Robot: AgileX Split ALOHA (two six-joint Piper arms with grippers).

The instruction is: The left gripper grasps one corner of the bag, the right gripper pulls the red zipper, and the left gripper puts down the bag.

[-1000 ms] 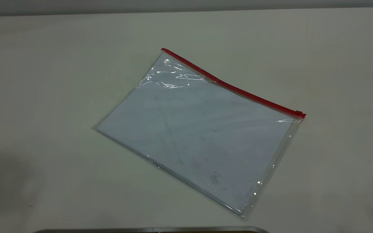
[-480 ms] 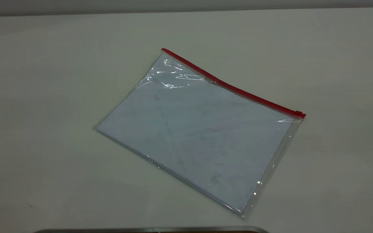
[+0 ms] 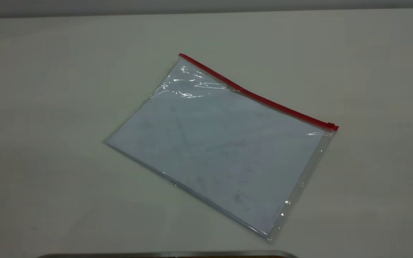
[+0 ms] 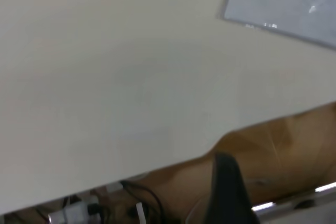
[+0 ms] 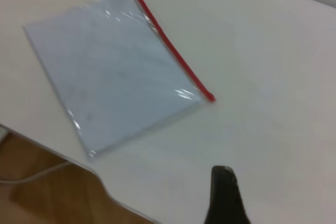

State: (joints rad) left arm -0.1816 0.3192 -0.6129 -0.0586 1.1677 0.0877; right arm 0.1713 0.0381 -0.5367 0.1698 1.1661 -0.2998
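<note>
The bag [image 3: 221,150], a clear pouch with pale paper inside, lies flat and askew in the middle of the table [image 3: 48,107]. The red zipper [image 3: 260,100] runs along its far edge. The small red slider [image 3: 331,125] sits at the strip's right end, and the other corner of the bag [image 3: 180,55] is at the far left end. Neither gripper shows in the exterior view. In the left wrist view, the left gripper [image 4: 223,182] hangs past the table's near edge, far from the bag [image 4: 283,1]. In the right wrist view, the right gripper [image 5: 223,187] is above the table, apart from the bag [image 5: 110,72] and the slider [image 5: 210,98].
A grey metal edge [image 3: 167,254] lies along the bottom of the exterior view. The table's near edge [image 4: 157,161] shows in the left wrist view, with wooden floor [image 4: 273,140] and cables [image 4: 105,208] below it. Bare tabletop surrounds the bag on all sides.
A dark shadow on the table's near left has faded away. The bag has not moved.
</note>
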